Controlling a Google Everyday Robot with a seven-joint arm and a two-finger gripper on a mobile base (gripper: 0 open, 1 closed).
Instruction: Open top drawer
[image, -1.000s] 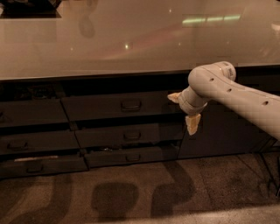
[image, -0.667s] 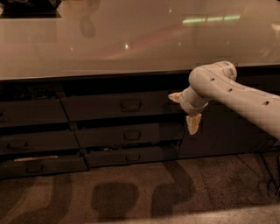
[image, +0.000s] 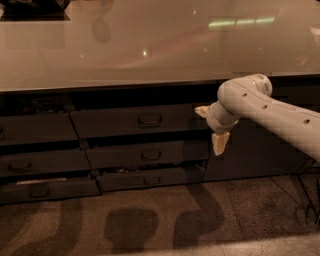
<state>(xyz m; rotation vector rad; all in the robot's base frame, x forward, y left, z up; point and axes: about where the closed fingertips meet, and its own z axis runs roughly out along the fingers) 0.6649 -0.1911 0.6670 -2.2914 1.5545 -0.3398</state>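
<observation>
The top drawer (image: 115, 121) is the wide dark grey front just under the counter, with a small loop handle (image: 149, 120) at its centre. My gripper (image: 211, 127) hangs in front of the drawer's right end, right of the handle and not touching it. It is open, with one pale fingertip (image: 202, 110) pointing left and the other pointing down, and nothing between them. The white arm (image: 270, 112) reaches in from the right.
A glossy countertop (image: 150, 45) overhangs the drawers. Two narrower drawer fronts (image: 147, 155) sit below the top one, and another column of drawers (image: 35, 160) stands at the left. A dark cabinet door (image: 250, 155) is behind the arm. Patterned floor (image: 150, 220) lies in front.
</observation>
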